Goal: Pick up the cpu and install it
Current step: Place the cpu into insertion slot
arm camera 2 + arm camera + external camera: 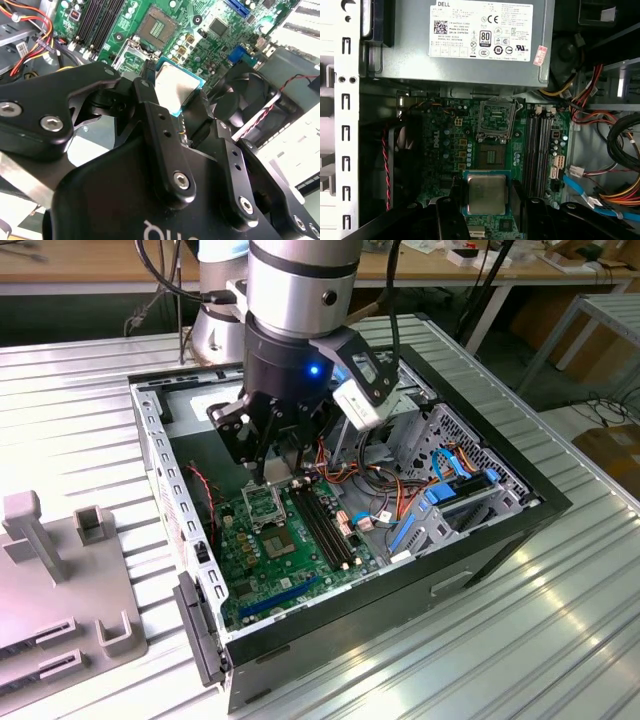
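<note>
Hand (282, 475) tight on the cpu (486, 194), above the motherboard (445, 150) inside the open computer case (163, 478).

Fingers (258, 462) low over green motherboard (285, 560)

The exterior view looked down slantwise into the open case (152, 455), while both wrist views hung close above its motherboard (445, 145).
</note>
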